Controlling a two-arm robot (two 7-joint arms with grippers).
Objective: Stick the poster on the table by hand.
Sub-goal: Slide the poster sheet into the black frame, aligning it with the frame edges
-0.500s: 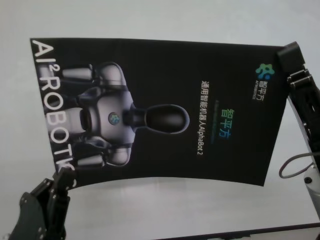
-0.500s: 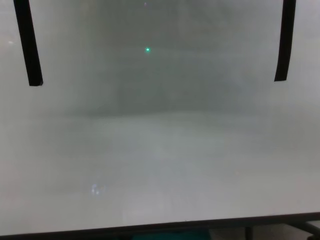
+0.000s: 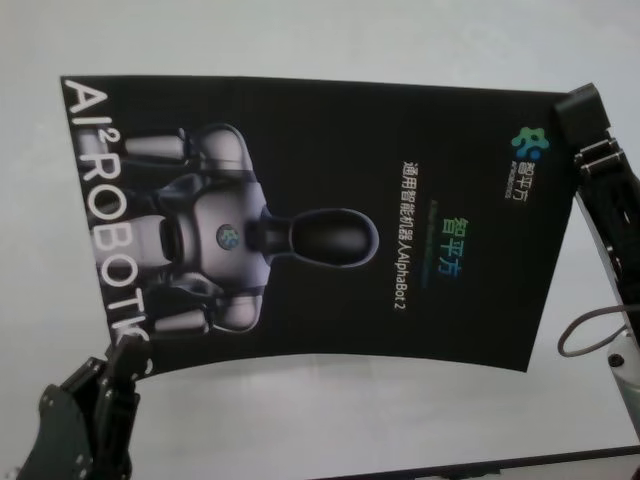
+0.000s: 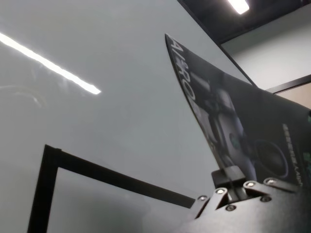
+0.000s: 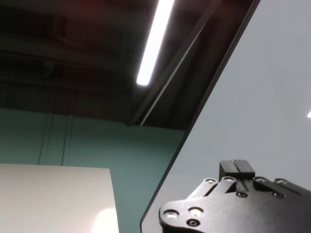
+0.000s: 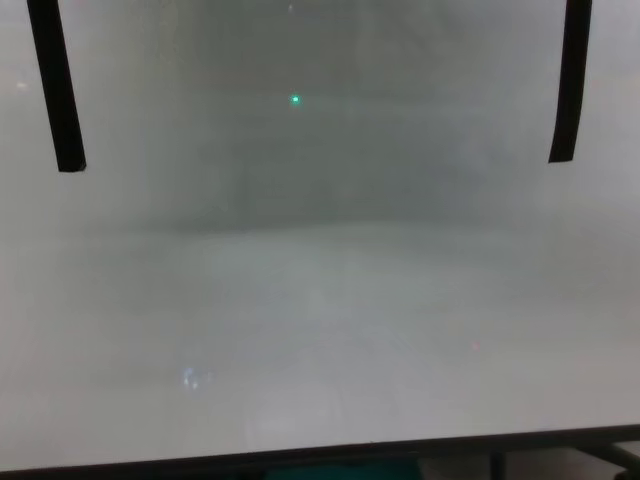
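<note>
Poster [image 3: 320,225] is held above the table [image 3: 330,420], curved, with its near edge sagging in the middle. Left gripper [image 3: 128,352] sits at the poster's near-left corner and right gripper [image 3: 572,108] at its far-right corner, each closed on the sheet's edge. Chest view shows two black tape strips [image 6: 55,85] on the table surface.

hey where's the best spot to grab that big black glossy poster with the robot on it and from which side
Judging by its pose, take the large black glossy poster at its corners, from the outer short edges. It hangs bowed above the white matte table, so only the edges are free. The left hand is at the near-left corner, the right hand at the far-right corner.
</note>
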